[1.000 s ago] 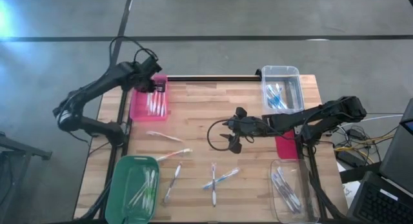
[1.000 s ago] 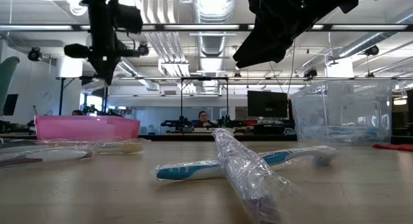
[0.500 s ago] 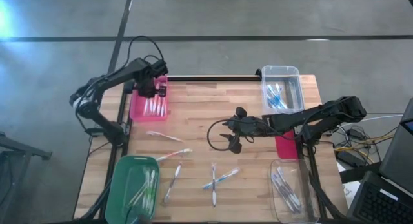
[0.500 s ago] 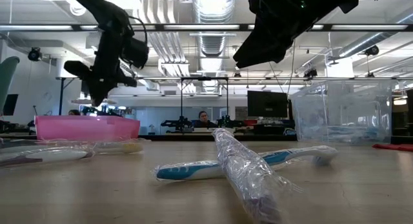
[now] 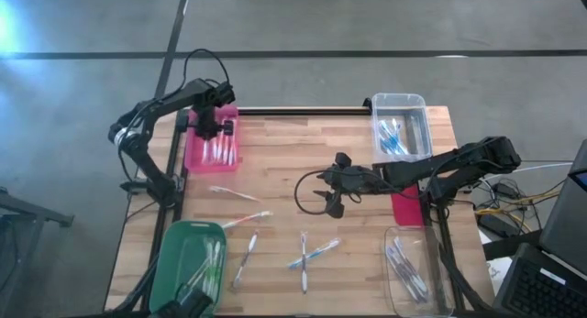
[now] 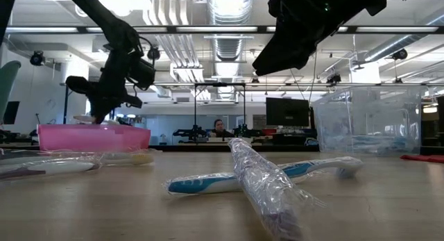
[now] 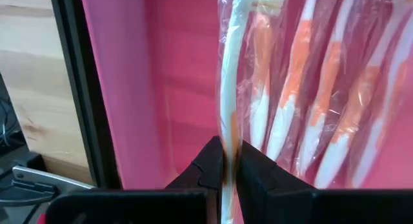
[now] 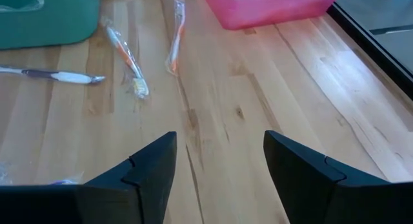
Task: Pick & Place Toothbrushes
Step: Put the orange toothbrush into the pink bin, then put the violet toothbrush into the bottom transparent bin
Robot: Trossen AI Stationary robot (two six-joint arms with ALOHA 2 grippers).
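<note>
Four bins sit on the wooden table (image 5: pixel 303 162): a pink bin (image 5: pixel 212 146) at the far left, a green bin (image 5: pixel 189 266) at the near left, a clear bin (image 5: pixel 401 124) at the far right and another clear bin (image 5: pixel 406 270) at the near right. Each holds toothbrushes in thin wrappers.

One dark arm, the left, reaches over the pink bin, and its left gripper (image 7: pixel 229 161) is pinched shut on a wrapped orange-and-white toothbrush (image 7: pixel 230 88) (held by the handle) directly above the others already lying in that bin. The right arm stretches low over the middle of the table, and its right gripper (image 8: pixel 219 161) hangs with fingers spread wide and nothing between them.

Several loose toothbrushes lie on the near half of the table: two pale orange ones (image 5: pixel 235 193) just past the green bin, a purple-handled one (image 5: pixel 246 257) beside that bin, and a blue one (image 5: pixel 316 253) crossed under another, touching it, near the front middle.
</note>
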